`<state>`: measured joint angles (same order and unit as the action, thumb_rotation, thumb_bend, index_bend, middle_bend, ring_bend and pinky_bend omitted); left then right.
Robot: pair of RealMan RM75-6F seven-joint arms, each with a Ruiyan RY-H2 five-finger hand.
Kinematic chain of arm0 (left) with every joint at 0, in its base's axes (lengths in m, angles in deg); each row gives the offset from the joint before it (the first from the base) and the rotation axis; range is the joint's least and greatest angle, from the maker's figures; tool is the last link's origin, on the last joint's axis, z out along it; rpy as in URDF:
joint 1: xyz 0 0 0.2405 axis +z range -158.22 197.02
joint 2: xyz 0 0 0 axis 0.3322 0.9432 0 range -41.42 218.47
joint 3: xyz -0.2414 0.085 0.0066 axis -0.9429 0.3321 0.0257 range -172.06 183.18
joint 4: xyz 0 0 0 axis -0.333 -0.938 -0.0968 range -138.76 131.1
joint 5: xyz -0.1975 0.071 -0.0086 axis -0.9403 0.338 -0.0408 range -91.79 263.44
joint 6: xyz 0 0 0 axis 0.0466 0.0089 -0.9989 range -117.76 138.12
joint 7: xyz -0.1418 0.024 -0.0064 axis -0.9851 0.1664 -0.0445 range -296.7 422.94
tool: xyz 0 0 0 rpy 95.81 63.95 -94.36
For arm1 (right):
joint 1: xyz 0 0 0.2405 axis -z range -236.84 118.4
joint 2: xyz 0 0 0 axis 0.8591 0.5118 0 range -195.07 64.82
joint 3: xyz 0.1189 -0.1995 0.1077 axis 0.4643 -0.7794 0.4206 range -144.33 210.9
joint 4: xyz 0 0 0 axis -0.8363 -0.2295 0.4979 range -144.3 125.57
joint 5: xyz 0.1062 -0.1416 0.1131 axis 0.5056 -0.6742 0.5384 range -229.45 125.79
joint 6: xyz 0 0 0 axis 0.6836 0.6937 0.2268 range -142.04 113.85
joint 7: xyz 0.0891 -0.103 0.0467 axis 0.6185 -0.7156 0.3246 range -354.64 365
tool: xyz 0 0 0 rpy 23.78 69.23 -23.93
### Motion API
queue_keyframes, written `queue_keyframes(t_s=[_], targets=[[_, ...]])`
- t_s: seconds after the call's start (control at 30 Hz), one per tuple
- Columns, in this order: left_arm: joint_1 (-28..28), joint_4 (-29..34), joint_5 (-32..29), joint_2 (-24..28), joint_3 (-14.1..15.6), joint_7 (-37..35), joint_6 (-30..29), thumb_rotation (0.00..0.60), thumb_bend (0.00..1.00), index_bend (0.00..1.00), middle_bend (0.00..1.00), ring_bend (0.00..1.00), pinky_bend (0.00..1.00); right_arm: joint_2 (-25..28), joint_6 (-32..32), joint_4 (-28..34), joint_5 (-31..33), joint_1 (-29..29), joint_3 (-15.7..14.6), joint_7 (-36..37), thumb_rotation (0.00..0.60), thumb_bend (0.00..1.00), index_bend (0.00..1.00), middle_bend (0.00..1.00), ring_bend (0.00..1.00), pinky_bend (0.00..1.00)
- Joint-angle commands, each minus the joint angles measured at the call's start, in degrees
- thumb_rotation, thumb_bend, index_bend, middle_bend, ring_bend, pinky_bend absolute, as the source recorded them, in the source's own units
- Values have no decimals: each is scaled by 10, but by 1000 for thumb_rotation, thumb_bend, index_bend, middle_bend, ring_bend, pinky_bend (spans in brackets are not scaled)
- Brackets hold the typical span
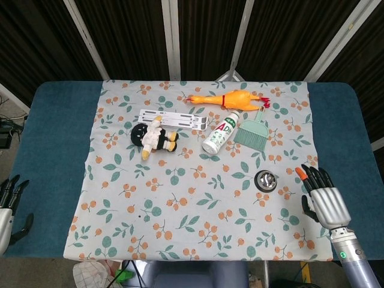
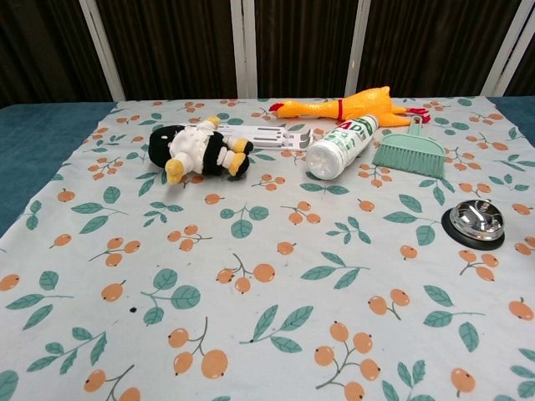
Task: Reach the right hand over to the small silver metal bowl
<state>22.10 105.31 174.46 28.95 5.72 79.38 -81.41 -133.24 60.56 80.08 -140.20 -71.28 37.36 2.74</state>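
The small silver metal bowl [image 1: 266, 180] sits on the floral cloth toward the right; the chest view shows the bowl [image 2: 475, 222] near its right edge on a dark base. My right hand [image 1: 324, 200] hovers over the cloth's right edge, a hand's width right of the bowl and slightly nearer me, fingers apart and holding nothing. My left hand [image 1: 8, 206] rests at the table's far left edge, fingers apart and empty. The chest view shows neither hand.
Behind the bowl lie a green hand brush [image 1: 253, 130], a white bottle [image 1: 221, 133] and a yellow rubber chicken [image 1: 229, 99]. A plush penguin [image 1: 153, 138] and a white metal bracket [image 1: 173, 118] lie at centre left. Blue table [image 1: 54, 138] shows left and right of the cloth.
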Motion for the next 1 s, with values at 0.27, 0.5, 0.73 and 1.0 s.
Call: queue_keyframes(t_s=[0.27, 0.5, 0.73, 1.0], targets=[[0, 2, -9, 0, -2, 5, 3, 600, 569, 113, 0, 0, 0, -40, -91, -15, 72, -60, 32, -25, 600, 691, 0, 0, 0, 0], [-3, 2, -19, -3, -6, 13, 6, 600, 569, 113, 0, 0, 0, -92, -130, -61, 101, -94, 42, -28, 600, 691, 0, 0, 0, 0], [-4, 0, -26, -5, -9, 16, 7, 600, 570, 113, 0, 0, 0, -131, -135, -90, 109, -115, 50, -24, 600, 691, 0, 0, 0, 0], [-6, 0, -34, -6, -11, 20, 11, 600, 569, 113, 0, 0, 0, -179, -149, -127, 111, -135, 46, -9, 600, 691, 0, 0, 0, 0]])
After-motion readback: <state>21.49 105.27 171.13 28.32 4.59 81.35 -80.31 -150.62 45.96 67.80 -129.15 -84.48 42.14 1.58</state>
